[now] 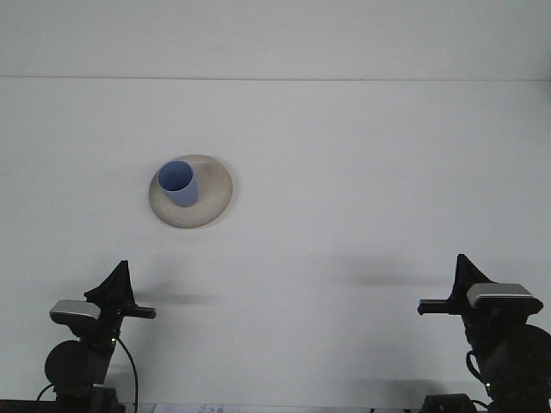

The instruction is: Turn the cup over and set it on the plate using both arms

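The blue cup (178, 182) stands upright on the beige plate (215, 194), with its open mouth facing up, and it sits on the left part of the plate, not in the centre. The plate rests flat on the white table (362, 172), in the left half of the scene and quite far from the camera. Both arms are low at the near edge of the table, well apart from the plate and from each other. The left gripper (116, 284) is at the bottom left corner; it appears as a dark pointed shape above a grey camera housing (73, 311), and it holds nothing. The right gripper (465, 271) is at the bottom right corner, also a dark pointed shape rising beside its grey housing (504, 298), and it also holds nothing. For both grippers I cannot tell how they stand (from this angle they look like one single dark tip). Each arm throws a soft shadow on the table.
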Robot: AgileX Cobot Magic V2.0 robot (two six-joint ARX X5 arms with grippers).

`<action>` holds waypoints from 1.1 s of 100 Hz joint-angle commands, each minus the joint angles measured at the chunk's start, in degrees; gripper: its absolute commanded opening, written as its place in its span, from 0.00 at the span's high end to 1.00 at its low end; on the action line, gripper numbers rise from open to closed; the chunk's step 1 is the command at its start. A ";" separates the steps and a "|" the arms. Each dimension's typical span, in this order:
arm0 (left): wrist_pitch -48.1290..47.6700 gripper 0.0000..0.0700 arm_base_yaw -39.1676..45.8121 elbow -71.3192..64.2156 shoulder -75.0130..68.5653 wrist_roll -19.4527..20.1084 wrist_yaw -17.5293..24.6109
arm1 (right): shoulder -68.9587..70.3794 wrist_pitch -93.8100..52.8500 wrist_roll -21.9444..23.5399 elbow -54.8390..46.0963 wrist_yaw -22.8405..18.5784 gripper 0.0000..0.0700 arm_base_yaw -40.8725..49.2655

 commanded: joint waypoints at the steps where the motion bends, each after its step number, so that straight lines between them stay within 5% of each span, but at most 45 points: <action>1: 0.55 0.98 0.00 -1.11 -0.09 0.00 0.04 | -0.04 0.63 0.81 -0.17 0.22 1.00 0.11; 20: 0.55 0.98 0.00 -1.11 -0.09 0.00 0.04 | -1.88 3.74 0.81 -4.79 0.13 1.00 0.11; 63: 0.55 0.98 0.00 -1.11 -0.09 0.00 0.04 | -20.31 34.93 0.90 -33.77 -0.04 1.00 0.11; 110: 0.55 0.98 0.00 -1.09 -0.02 0.00 0.07 | -20.31 40.02 0.85 -39.19 0.00 1.00 0.13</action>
